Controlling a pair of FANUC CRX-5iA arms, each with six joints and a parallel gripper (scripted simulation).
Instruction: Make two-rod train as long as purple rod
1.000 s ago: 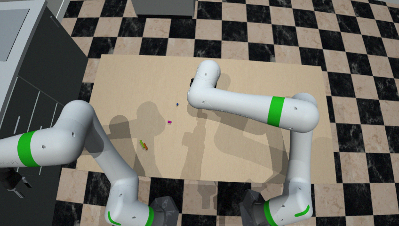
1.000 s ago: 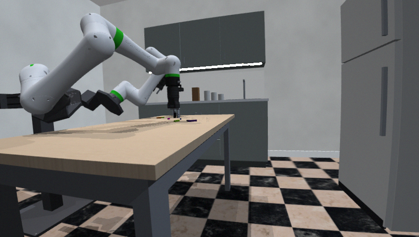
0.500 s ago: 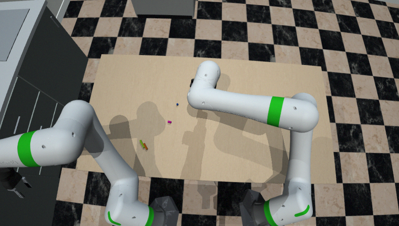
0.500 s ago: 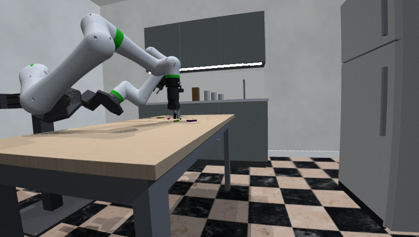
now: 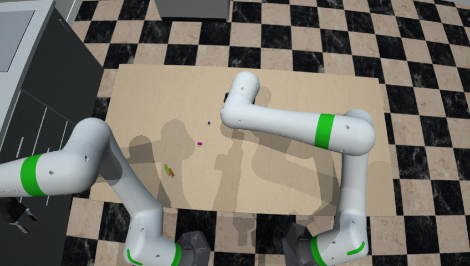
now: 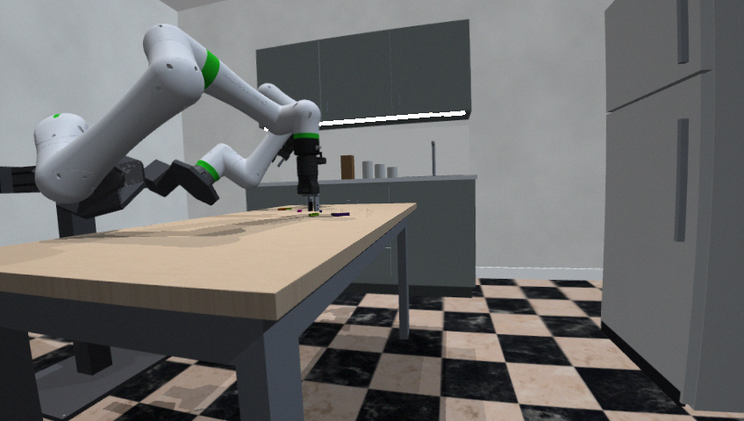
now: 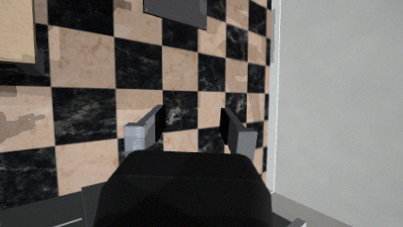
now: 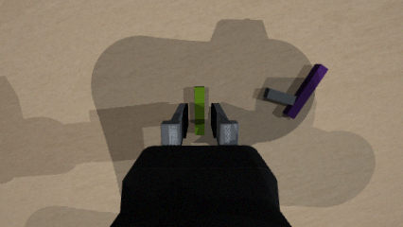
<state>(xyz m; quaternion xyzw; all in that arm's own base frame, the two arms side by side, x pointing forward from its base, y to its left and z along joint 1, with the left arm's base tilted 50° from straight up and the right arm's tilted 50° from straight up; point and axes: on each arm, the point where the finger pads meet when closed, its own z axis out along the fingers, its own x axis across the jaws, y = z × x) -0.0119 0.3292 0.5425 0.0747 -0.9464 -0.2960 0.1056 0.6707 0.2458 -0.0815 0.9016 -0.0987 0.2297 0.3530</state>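
Grey fridge (image 6: pixel 647 208); dark wall cabinets (image 6: pixel 365 78); checkered floor (image 5: pixel 276 36) (image 6: pixel 469 333) (image 7: pixel 85 113).

I count two straight lime rods (image 5: pixel 167 169) (image 6: pixel 313 214) (image 8: pixel 200 106), one tiny blue cube-shaped rod (image 5: pixel 208 122), one magenta rod (image 5: pixel 199 143) (image 6: pixel 299 210), one grey rod (image 8: pixel 279 96), one orange rod (image 5: pixel 171 172) (image 6: pixel 282 209), one purple rod (image 6: pixel 339 214) (image 8: pixel 306 92).

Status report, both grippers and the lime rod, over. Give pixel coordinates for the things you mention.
Left gripper (image 5: pixel 29 222) (image 7: pixel 193 125) open, off the table. Right gripper (image 8: pixel 200 120) open, astride lime rod (image 8: pixel 200 106). Nothing visible between fingers and rod.
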